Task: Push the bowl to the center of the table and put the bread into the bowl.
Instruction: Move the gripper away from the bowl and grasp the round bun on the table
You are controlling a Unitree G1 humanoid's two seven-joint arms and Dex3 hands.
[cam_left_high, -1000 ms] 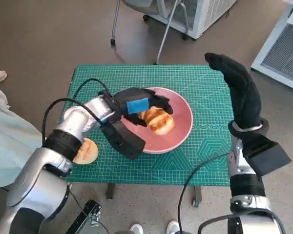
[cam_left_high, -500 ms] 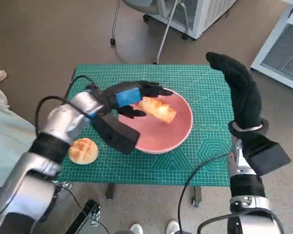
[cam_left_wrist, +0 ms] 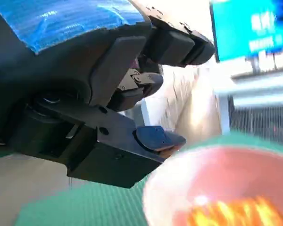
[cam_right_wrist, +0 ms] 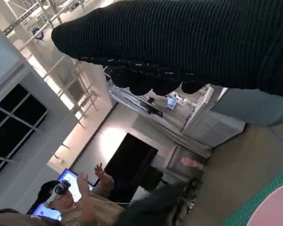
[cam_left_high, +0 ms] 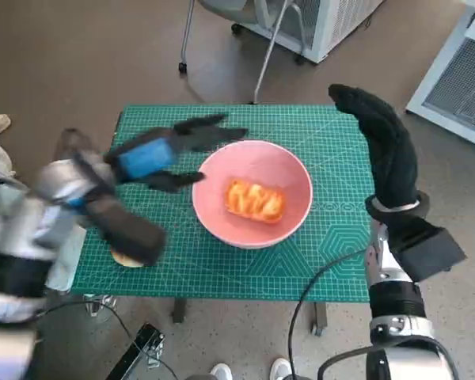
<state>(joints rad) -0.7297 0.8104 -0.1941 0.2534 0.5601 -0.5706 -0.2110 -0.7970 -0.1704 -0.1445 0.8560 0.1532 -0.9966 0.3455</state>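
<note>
I see the left hand (cam_left_high: 154, 154) spread, holding nothing, beside the bowl (cam_left_high: 289, 218) (bread (cam_left_high: 255, 199) inside); the right hand (cam_left_high: 384, 142) is raised, grip indiscernible.

A pink bowl (cam_left_high: 252, 194) sits upright mid-table (cam_left_high: 332, 237); a golden, ridged bread (cam_left_high: 255, 200) lies inside it.

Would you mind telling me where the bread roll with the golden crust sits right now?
In the head view, the bread roll lies inside the pink bowl near the middle of the green mat, to the right of the left hand.
</note>
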